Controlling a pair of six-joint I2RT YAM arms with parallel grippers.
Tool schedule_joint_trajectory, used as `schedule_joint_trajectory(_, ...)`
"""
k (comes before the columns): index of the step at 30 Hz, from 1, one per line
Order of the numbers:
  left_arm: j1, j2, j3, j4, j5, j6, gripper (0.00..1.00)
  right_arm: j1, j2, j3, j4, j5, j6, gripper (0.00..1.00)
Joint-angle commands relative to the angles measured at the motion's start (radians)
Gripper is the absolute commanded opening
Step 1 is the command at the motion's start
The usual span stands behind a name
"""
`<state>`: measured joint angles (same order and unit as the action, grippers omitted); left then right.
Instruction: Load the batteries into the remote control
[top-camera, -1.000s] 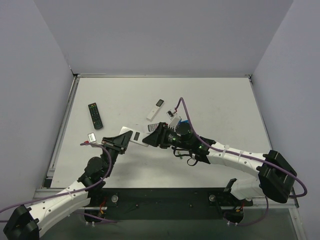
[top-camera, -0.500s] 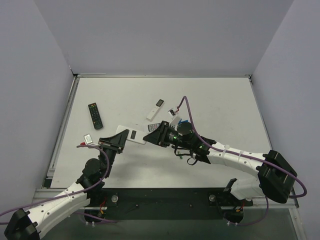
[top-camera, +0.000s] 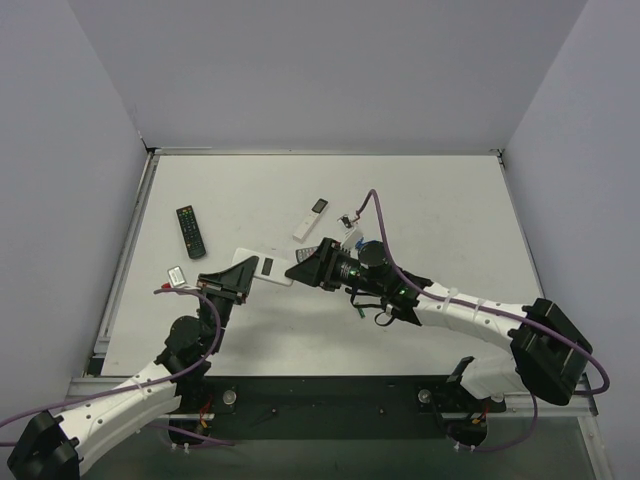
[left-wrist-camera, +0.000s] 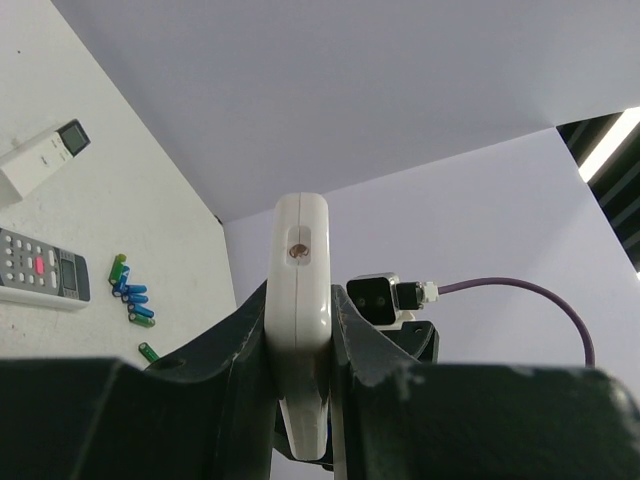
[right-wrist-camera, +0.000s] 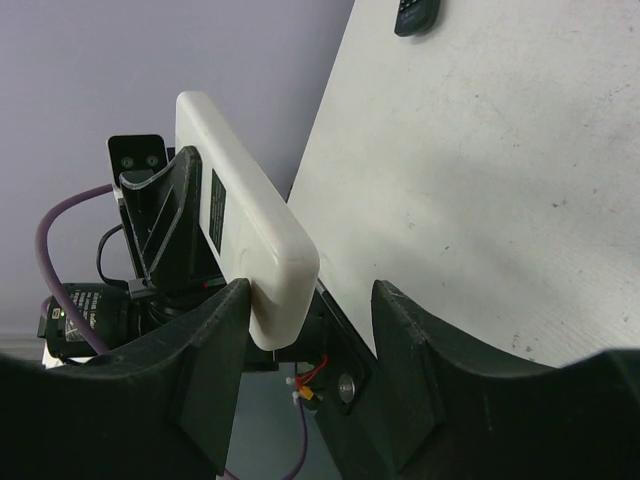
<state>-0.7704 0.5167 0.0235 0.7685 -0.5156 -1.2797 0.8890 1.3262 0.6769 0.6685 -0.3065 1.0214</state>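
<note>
The remote control (top-camera: 262, 268) is held off the table, its plain white back with a dark label facing up. My left gripper (top-camera: 240, 274) is shut on its left end; in the left wrist view the remote control (left-wrist-camera: 300, 270) stands edge-on between the fingers of the left gripper (left-wrist-camera: 300, 345). My right gripper (top-camera: 302, 266) is open around the other end. In the right wrist view one finger (right-wrist-camera: 215, 330) rests against the remote control (right-wrist-camera: 245, 225) and the other stands apart from it, the right gripper (right-wrist-camera: 310, 297) straddling the corner. The batteries (left-wrist-camera: 131, 296), green and blue, lie loose on the table.
A long black remote (top-camera: 191, 230) lies at the far left. A white remote with a grey screen (top-camera: 310, 218) lies behind the grippers. A small grey-faced remote (left-wrist-camera: 40, 270) lies beside the batteries. The right arm (top-camera: 470, 315) stretches across the right half of the table.
The remote and my left gripper have shifted slightly left. My right gripper has opened a little wider round the remote's end.
</note>
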Motion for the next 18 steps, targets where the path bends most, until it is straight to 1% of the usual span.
schedule_joint_trajectory(1, 0.000, 0.000, -0.056, 0.124, 0.049, -0.024, 0.00, -0.015, 0.022, 0.012, 0.100, -0.048, -0.018, 0.47)
schedule_joint_trajectory(6, -0.001, 0.017, -0.050, 0.126, 0.052, -0.029, 0.00, -0.018, 0.031, 0.035, 0.123, -0.083, -0.030, 0.47)
schedule_joint_trajectory(12, -0.001, 0.054, -0.039, 0.150, 0.072, -0.023, 0.00, -0.025, 0.054, 0.046, 0.122, -0.085, -0.029, 0.46)
schedule_joint_trajectory(15, -0.003, 0.063, -0.042, 0.172, 0.074, -0.023, 0.00, -0.028, 0.065, 0.047, 0.118, -0.086, -0.021, 0.44)
schedule_joint_trajectory(18, -0.001, 0.062, -0.043, 0.184, 0.068, -0.020, 0.00, -0.030, 0.068, 0.041, 0.089, -0.075, -0.020, 0.40)
